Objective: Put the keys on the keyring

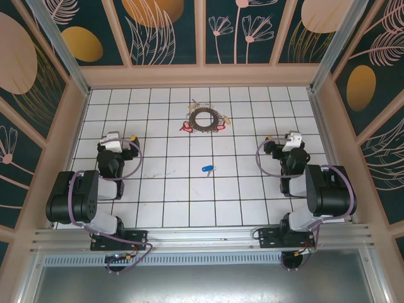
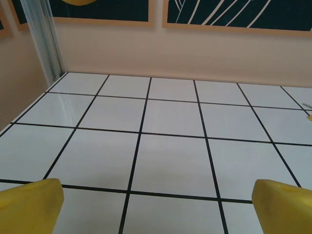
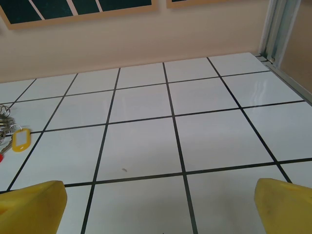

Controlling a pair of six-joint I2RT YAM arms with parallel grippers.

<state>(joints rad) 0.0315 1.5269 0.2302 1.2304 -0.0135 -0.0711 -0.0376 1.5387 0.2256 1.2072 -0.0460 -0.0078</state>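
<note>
Lying loose on near side of keyring (image 1: 203,118), not touching: blue key (image 1: 207,169). Standing well left of keyring, jaws gaping: left gripper (image 2: 156,210). Standing well right, jaws gaping: right gripper (image 3: 159,210).

Glossy tiled table (image 1: 158,189), metal and plastic pieces.
The table is smooth, shiny white tile. The keyring (image 1: 203,118) is dull grey-brown metal; a loose key (image 1: 207,168) has a blue plastic head. The fingers (image 2: 30,207) of the left gripper (image 2: 157,197) look matt yellow plastic. The front rail (image 1: 189,238) is pale silver metal.
</note>
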